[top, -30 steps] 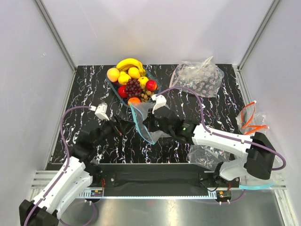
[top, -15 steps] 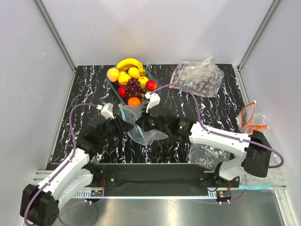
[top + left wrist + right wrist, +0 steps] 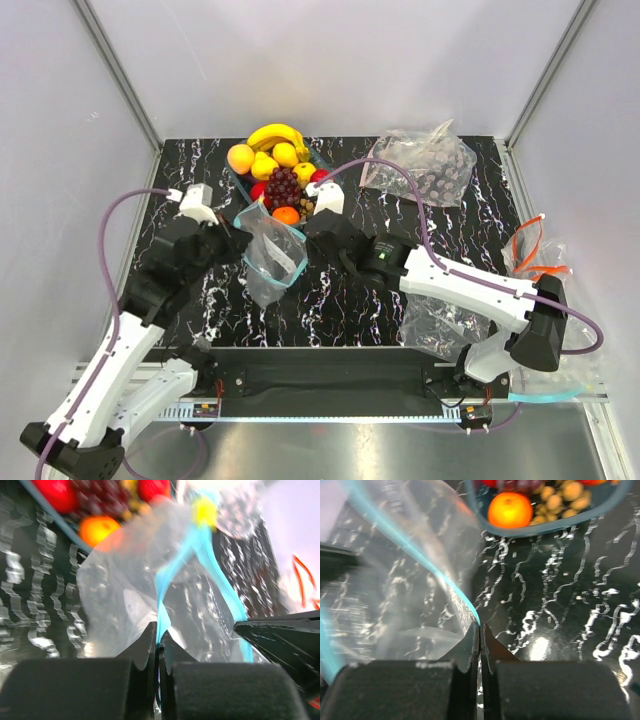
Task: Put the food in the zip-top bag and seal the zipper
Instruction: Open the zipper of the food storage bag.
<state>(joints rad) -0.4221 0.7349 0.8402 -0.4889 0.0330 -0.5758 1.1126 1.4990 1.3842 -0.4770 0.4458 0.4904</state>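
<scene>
The clear zip-top bag (image 3: 272, 262) hangs above the table between my two grippers, just in front of the fruit bowl (image 3: 236, 188). My left gripper (image 3: 238, 243) (image 3: 159, 635) is shut on the left end of the light-blue zipper (image 3: 167, 572). My right gripper (image 3: 308, 240) (image 3: 480, 629) is shut on the strip's other end (image 3: 420, 555). The mouth gapes between them and the bag looks empty. The food sits heaped in the bowl: a banana (image 3: 275, 133), grapes (image 3: 283, 184), an orange (image 3: 286, 214) (image 3: 510, 509) and red apples (image 3: 322, 178).
A second wrinkled clear bag (image 3: 420, 165) lies at the back right. Another crumpled clear bag (image 3: 440, 325) lies by the right arm's base, with orange-trimmed plastic (image 3: 535, 255) at the right edge. Grey walls enclose the black marbled table (image 3: 180, 180).
My left arm swung left and away from me, and its gripper went from open to shut on the bag's strip. The bag shifted left with it, lifted, and its mouth spread.
</scene>
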